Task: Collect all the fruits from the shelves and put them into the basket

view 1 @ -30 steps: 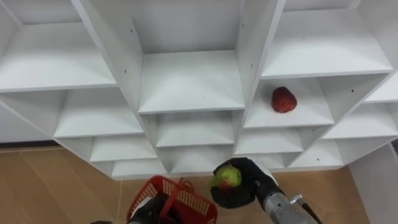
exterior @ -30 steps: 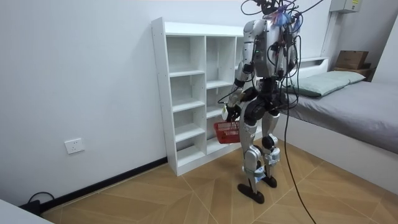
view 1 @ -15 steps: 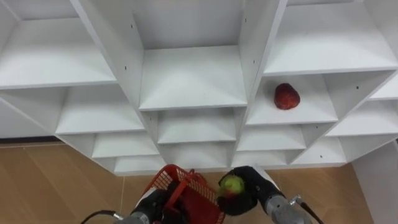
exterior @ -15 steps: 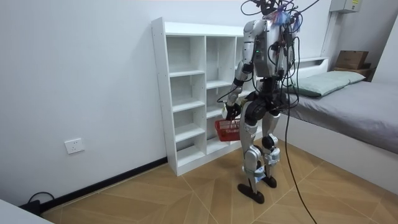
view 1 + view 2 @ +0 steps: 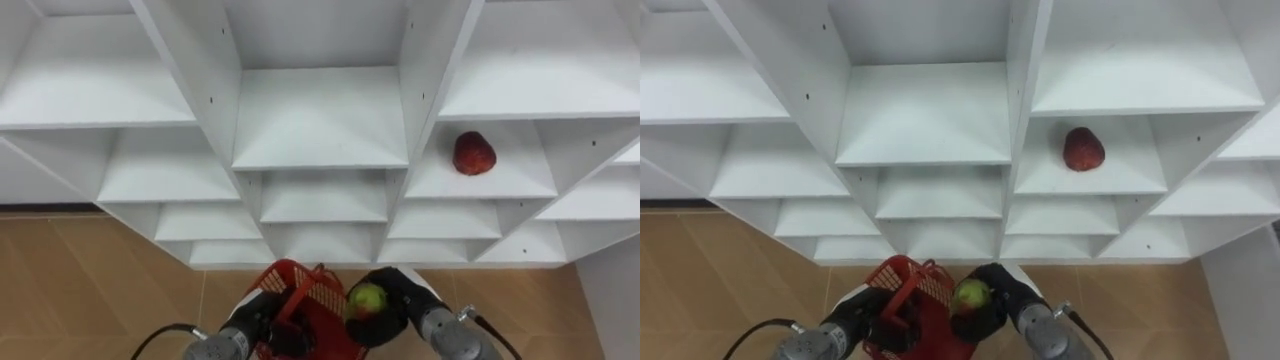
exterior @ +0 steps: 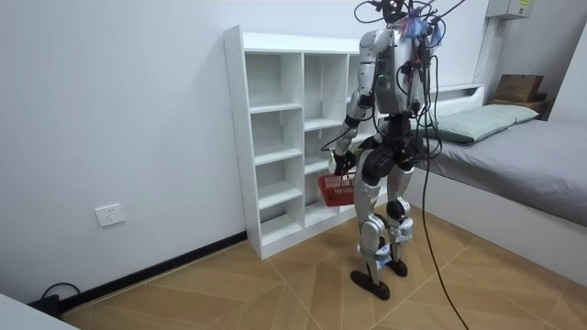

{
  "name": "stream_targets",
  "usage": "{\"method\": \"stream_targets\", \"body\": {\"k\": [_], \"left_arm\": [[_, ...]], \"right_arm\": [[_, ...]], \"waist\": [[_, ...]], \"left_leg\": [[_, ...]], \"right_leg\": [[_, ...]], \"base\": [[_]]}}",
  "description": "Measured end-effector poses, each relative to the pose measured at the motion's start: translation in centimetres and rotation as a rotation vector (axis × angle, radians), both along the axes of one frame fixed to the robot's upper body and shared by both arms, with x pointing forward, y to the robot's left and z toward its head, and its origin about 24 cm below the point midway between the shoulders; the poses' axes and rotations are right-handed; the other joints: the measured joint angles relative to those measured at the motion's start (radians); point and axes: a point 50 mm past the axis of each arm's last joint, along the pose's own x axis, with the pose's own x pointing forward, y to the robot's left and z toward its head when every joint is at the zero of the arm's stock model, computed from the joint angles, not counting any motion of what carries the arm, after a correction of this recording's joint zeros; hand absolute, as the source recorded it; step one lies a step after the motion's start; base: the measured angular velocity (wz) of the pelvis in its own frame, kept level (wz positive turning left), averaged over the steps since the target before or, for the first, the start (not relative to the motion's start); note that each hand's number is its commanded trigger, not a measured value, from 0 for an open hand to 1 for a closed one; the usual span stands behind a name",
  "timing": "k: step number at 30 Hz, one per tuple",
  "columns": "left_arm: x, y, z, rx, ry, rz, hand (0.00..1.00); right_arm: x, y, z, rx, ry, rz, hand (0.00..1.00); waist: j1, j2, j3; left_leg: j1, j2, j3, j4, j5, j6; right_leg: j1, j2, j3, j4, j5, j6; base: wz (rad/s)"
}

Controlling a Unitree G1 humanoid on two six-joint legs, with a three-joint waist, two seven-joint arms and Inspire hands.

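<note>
Right robot hand was closed around one green apple, fingers and thumb curled under and beside it, top of the fruit showing. It held the apple at 6 o'clock in the eye view, above the wood floor, just off the 3 o'clock side of the red basket. Couldn't tell whether apple and rim touched

Left robot hand was closed on the basket's 9 o'clock side, carrying it in the air in front of the closet. Couldn't see anything inside the basket from this angle

Count:
- green apple: 1, in the right robot hand
- red fruit: 1, at 2 o'clock in the eye view, alone on a shelf in the closet's right column, well apart from both hands
- red basket: 1
- other closet compartments in view: bare white shelves

In the room view the robot stood upright facing the closet, basket at hip height between it and the shelves. A bed was at 3 o'clock in that view, behind the robot
</note>
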Motion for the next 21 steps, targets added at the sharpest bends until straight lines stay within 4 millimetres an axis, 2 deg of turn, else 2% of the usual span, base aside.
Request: {"method": "stream_targets", "body": {"k": [5, 21], "left_arm": [[-0.13, -0.23, -0.06, 0.003, 0.003, -0.021, 1.00], [0.46, -0.85, 0.29, -0.007, -0.016, -0.037, 1.00]], "right_arm": [[-0.04, 0.17, -0.28, -0.007, 0.018, 0.007, 1.00], [0.85, 0.73, -0.02, -0.007, 0.011, 0.020, 1.00]], "waist": [[0.010, 0.001, 0.0007], [0.008, 0.004, 0.0055]], "left_leg": [[-0.011, 0.001, -0.003, 0.004, 0.000, 0.000], [-0.017, -0.001, -0.009, 0.006, 0.000, 0.000]], "right_leg": [[-0.009, 0.001, -0.001, 0.003, 0.001, -0.001], [-0.009, -0.003, -0.014, 0.003, 0.001, -0.001]], "base": [[0.00], [0.02]]}}
